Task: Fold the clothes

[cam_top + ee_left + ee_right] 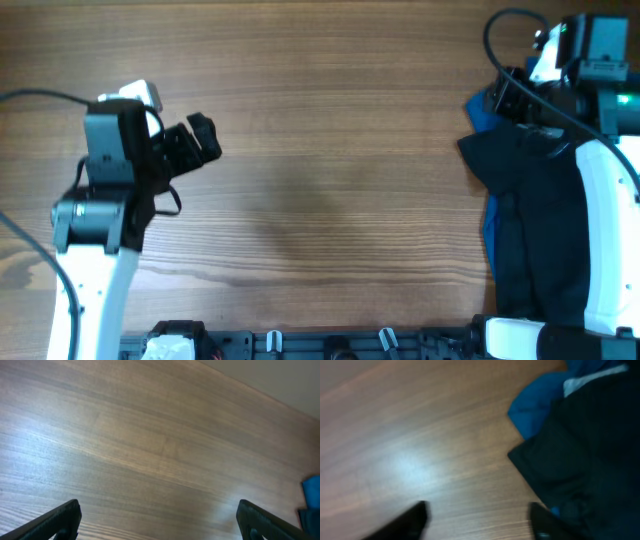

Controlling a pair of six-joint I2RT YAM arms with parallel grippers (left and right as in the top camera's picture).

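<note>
Overhead: folding hasn't started. The black clothes (pixel 530 210) sit bunched in a heap at the right side of the table (pixel 330 180), partly under the right arm. A blue garment (pixel 535 407) touches them on the far side. No collar or logo shows, so you can't tell shirt from other dark fabric. Remaining, as I read it: pull one piece out, spread it flat, fold it.

Right gripper (pixel 477 507) hovers just beside the heap's corner, fingers apart, only wood between them. Left gripper (pixel 198 142) is spread wide and empty, well apart from the cloth.

The middle of the table is bare, so you have room to spread there. Mind the rail along the near edge and the far edge visible from the left wrist.
</note>
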